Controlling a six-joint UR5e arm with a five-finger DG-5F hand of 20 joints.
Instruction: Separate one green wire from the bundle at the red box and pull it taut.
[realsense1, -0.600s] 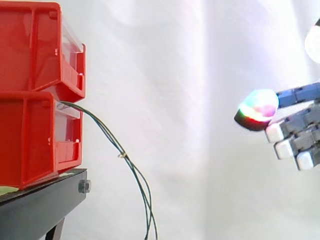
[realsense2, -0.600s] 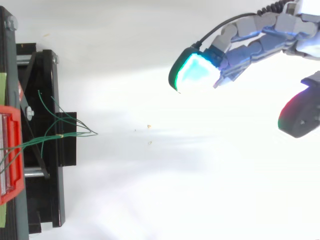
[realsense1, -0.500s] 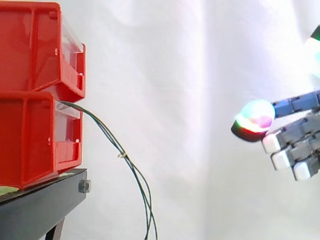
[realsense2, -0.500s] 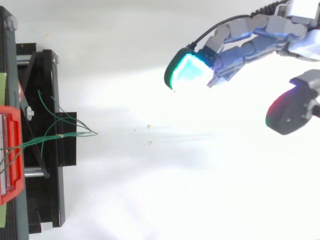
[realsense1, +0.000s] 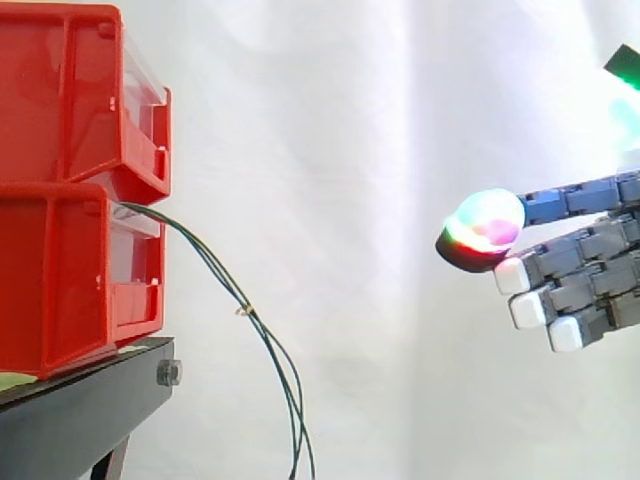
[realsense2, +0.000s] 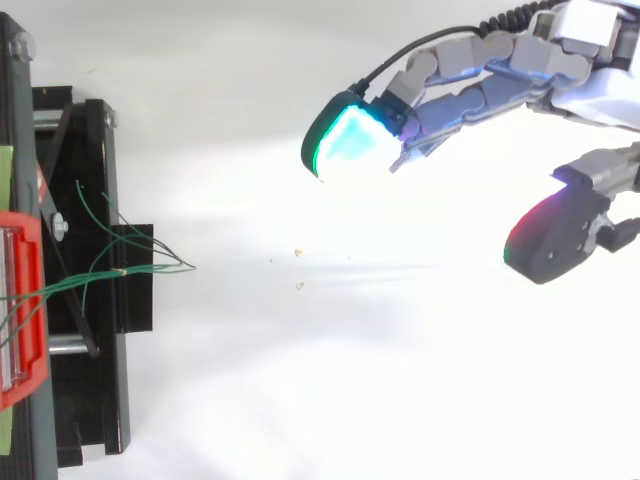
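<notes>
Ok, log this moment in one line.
hand: open, empty, right of wires | green wires: slack, hanging from lower red bin | contact: none

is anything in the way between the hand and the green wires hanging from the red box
Nothing visible does. The open hand sits apart from the green wires drooping from the lower red box, and only open air lies between them in the side view.

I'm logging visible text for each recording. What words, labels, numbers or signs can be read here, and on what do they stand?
None can be read in either view.
Red bins: plain faces, no label or number visible.
Black stand: no marking visible.
Green wires: a small pale tie sits on them, too small to show any print.
Hand: no legible marking.
</notes>
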